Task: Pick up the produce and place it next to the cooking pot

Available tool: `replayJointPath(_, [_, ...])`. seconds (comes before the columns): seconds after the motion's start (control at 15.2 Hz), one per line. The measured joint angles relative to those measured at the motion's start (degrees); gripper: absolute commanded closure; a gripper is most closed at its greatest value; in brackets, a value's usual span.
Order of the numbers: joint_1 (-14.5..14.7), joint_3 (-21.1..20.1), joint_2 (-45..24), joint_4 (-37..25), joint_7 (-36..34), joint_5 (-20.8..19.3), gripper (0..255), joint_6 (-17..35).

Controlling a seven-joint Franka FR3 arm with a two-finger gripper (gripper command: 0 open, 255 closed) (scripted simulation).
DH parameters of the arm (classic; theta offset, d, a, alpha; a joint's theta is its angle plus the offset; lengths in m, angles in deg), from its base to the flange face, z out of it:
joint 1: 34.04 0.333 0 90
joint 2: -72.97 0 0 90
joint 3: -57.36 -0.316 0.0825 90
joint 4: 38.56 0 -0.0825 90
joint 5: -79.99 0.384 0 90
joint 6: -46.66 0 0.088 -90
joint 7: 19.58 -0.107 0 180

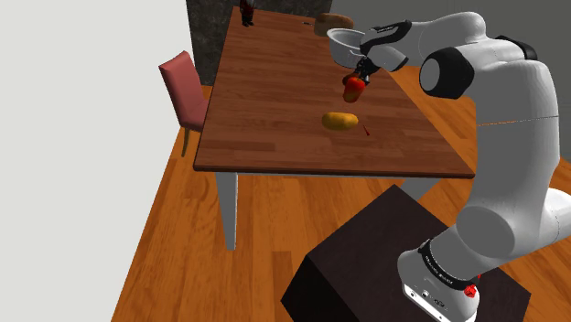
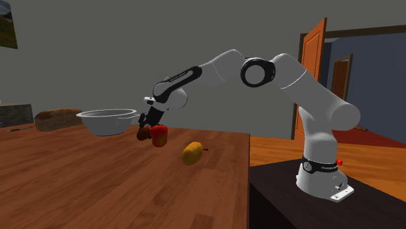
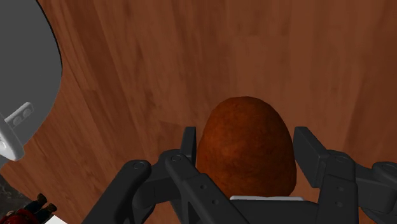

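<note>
One wooden table point(image 1: 274, 137), wall point(image 2: 195, 32) apparently grey.

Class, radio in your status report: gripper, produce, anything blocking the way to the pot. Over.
Gripper shut on brown produce. Grey pot close alongside. Yellow-brown item lies apart, not blocking.

Pot point(image 1: 340, 41) partly hidden (behind arm point(image 1: 393, 46)).

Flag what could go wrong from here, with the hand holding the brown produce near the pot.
1. The brown produce is rounded and clasped only by the hand's fingertips; it may slip, or roll once set down.
2. The pot is close by, its handle sticking out toward the hand; a lowering move could bump it.
</note>
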Motion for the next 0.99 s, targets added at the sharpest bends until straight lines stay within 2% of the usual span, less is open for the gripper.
replayJointPath(0.07, [0.00,0.00,0.00,0.00,0.00,0.00,0,0.00])
replayJointPath(0.46, [0.00,0.00,0.00,0.00,0.00,0.00,0,0.01])
replayJointPath(0.73, [1.07,1.32,6.65,6.02,0.55,-0.91,0,-0.87])
replayJointPath(0.99, [1.29,1.62,7.39,6.21,0.21,-1.28,0,-1.38])
